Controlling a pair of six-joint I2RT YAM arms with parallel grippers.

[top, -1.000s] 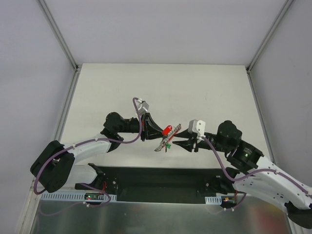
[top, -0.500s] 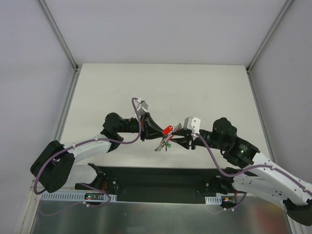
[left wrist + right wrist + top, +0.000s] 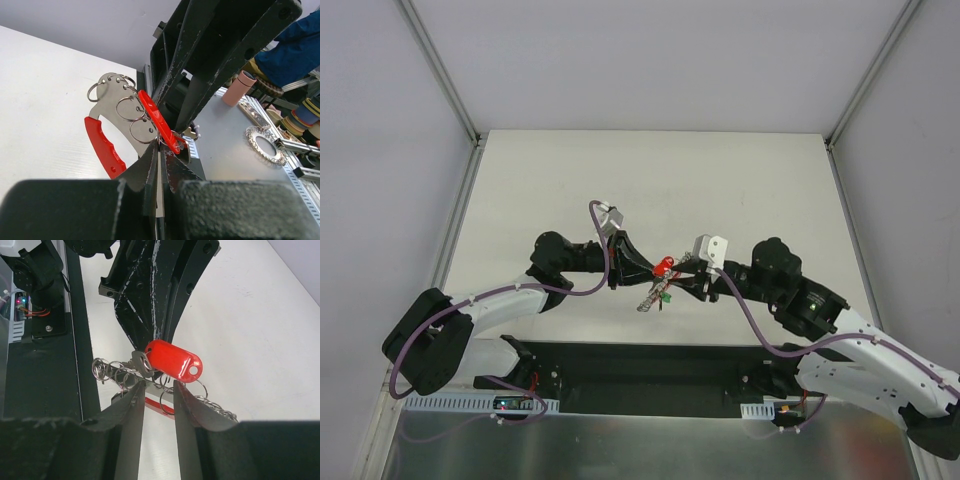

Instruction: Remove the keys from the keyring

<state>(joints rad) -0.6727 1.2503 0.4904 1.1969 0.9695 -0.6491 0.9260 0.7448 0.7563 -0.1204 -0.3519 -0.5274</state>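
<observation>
My left gripper (image 3: 648, 268) is shut on the thin metal part of the keyring (image 3: 117, 102), a silver plate with several split rings and a red crescent grip (image 3: 102, 147), and holds it above the table. A red oblong tag (image 3: 174, 361) hangs from it, also in the top view (image 3: 666, 266). The keys (image 3: 650, 296) dangle below, one with a green bit (image 3: 663, 296); a grey key head (image 3: 140, 362) shows beside the tag. My right gripper (image 3: 159, 387) is open, with its fingertips on either side of the rings just under the tag. The left gripper's black fingers (image 3: 150, 295) are directly opposite.
The white table (image 3: 720, 180) lies under both arms, with a black strip (image 3: 650, 365) along its near edge. Metal frame posts (image 3: 450, 90) stand at the back corners. Off the table, a perforated metal disc (image 3: 264, 145) and a pink cylinder (image 3: 239, 87) show.
My right gripper has moved left toward the keyring, and its fingertips now reach the rings. The left gripper and keyring have hardly moved.
</observation>
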